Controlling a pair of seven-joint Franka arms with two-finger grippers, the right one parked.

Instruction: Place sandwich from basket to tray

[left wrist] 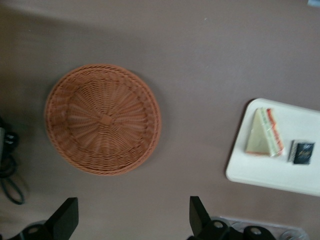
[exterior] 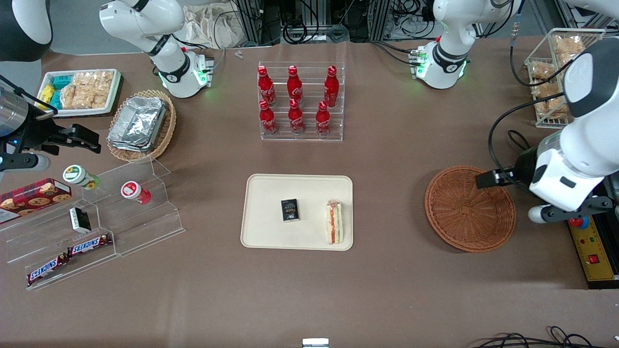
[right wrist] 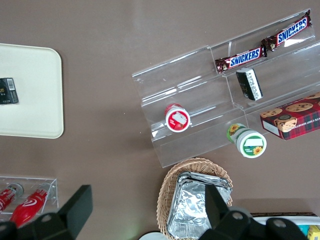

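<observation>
The sandwich (exterior: 334,222) (left wrist: 265,133) lies on the cream tray (exterior: 271,212) (left wrist: 270,175), at the tray's end nearest the basket, beside a small black box (exterior: 290,210) (left wrist: 303,153). The reddish-brown wicker basket (exterior: 469,209) (left wrist: 102,119) sits on the table toward the working arm's end with nothing in it. My gripper (exterior: 483,180) (left wrist: 132,220) hangs open and holds nothing, high above the basket's rim at the working arm's end; its two black fingers (left wrist: 64,217) stand wide apart.
A clear rack of red cola bottles (exterior: 301,101) stands farther from the camera than the tray. Toward the parked arm's end are a tan basket of foil trays (exterior: 140,123), a white snack tray (exterior: 80,92) and a clear stepped stand (exterior: 96,227). A control box (exterior: 592,251) lies beside the basket.
</observation>
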